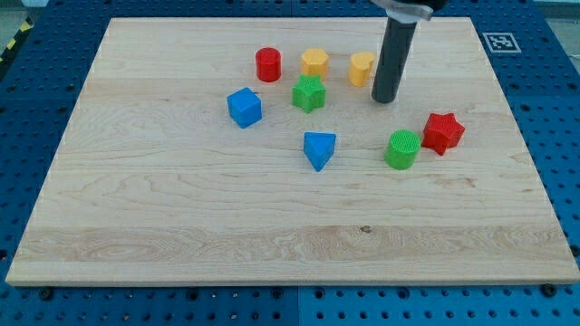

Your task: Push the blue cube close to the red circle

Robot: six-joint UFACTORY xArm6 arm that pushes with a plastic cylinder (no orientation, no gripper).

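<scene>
The blue cube [244, 107] sits left of the board's middle. The red circle, a short red cylinder [268, 64], stands up and to the right of it, a small gap apart. My tip [384, 98] rests on the board at the upper right, just right of a yellow block [362, 69] and far to the right of the blue cube. It touches no block that I can tell.
A yellow hexagon [314, 62] and a green star [308, 93] lie right of the red circle. A blue triangle [319, 148], a green cylinder [401, 149] and a red star [442, 132] lie lower right. The wooden board [136, 226] sits on a blue pegboard.
</scene>
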